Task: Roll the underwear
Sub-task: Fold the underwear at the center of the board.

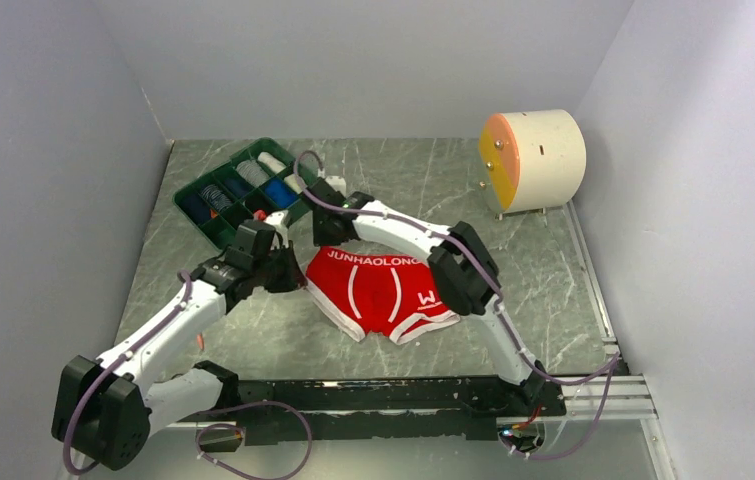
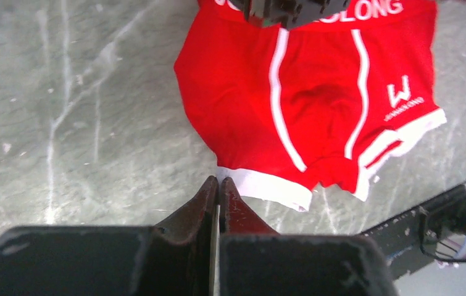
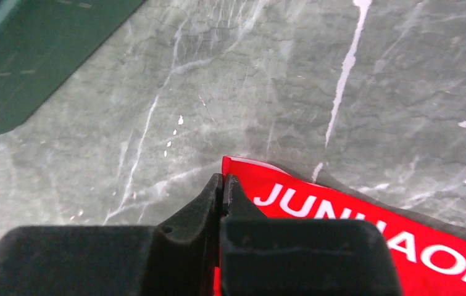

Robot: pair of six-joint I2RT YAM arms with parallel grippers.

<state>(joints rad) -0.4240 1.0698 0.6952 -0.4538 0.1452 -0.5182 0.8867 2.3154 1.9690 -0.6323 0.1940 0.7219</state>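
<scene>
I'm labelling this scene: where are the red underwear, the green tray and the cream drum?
red underwear [image 1: 373, 290], top view, front panel between white stripes
green tray [image 1: 211, 171], top view, far-left rim
cream drum [image 1: 553, 155], top view, curved side

One brief on the counter. One tray at its far left edge, the rolls inside too small to count. One drum in the far right corner. Two arms, left arm and right arm; two pincers, left pincer and right pincer.
</scene>
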